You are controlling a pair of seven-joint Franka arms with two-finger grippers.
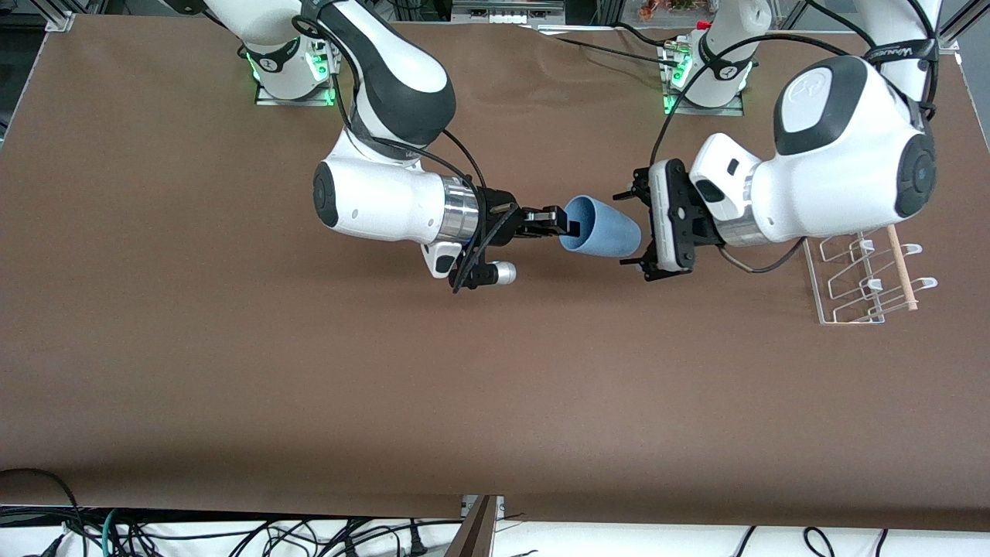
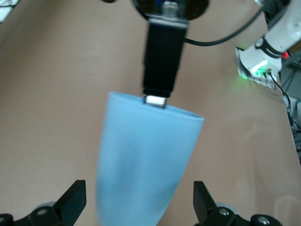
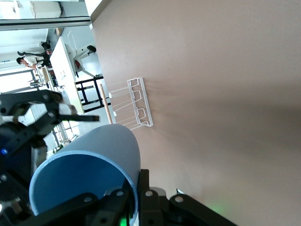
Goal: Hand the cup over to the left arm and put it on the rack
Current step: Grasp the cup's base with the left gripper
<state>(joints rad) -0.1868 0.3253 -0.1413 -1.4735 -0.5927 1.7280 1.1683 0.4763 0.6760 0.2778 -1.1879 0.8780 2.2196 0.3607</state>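
Note:
The light-blue cup (image 1: 605,228) hangs on its side in the air over the middle of the table. My right gripper (image 1: 571,226) is shut on its rim, one finger inside the mouth and one outside, as the right wrist view shows at the cup (image 3: 89,160) and gripper (image 3: 141,181). My left gripper (image 1: 628,229) is open at the cup's closed end. In the left wrist view the cup (image 2: 141,155) lies between the left gripper's (image 2: 138,193) fingertips (image 2: 75,197), with a gap on each side. The white wire rack (image 1: 858,282) stands at the left arm's end of the table.
A light wooden dowel (image 1: 901,267) runs along the rack's outer side. The rack (image 3: 134,103) also shows in the right wrist view. Brown cloth (image 1: 495,387) covers the table. Cables hang below the table edge nearest the front camera.

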